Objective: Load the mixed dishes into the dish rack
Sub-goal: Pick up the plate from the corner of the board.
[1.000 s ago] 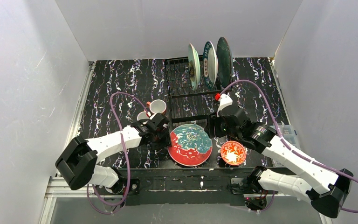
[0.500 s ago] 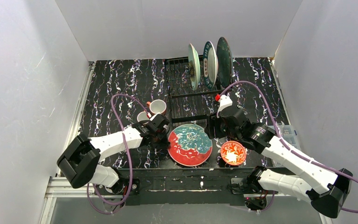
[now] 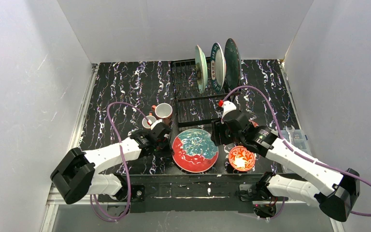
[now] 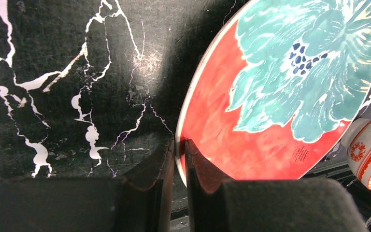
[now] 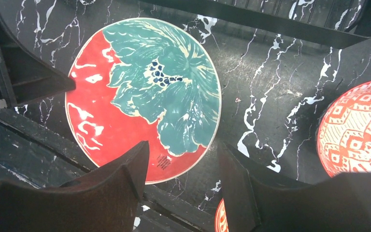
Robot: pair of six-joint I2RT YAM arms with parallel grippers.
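Observation:
A red plate [image 3: 195, 150] with a teal flower lies at the table's front middle. My left gripper [image 3: 167, 144] is shut on its left rim, one finger above and one below the edge [image 4: 179, 145]. My right gripper [image 3: 217, 136] hovers open over the plate's right side [image 5: 182, 147], touching nothing. A red-patterned bowl [image 3: 241, 158] sits to the right of the plate, and the right wrist view shows a second one [image 5: 355, 128]. Two terracotta mugs [image 3: 163, 111] [image 3: 148, 121] stand behind my left gripper. The black dish rack [image 3: 193, 99] holds three upright plates [image 3: 217, 60].
A clear plastic box [image 3: 297, 137] sits at the right table edge. White walls close in the left, back and right. The table's front rail [image 3: 193, 180] runs just below the red plate and the bowl.
My left gripper has shut on the red plate's left rim, and the plate has slid slightly left with it. My right arm has come down a little, still open.

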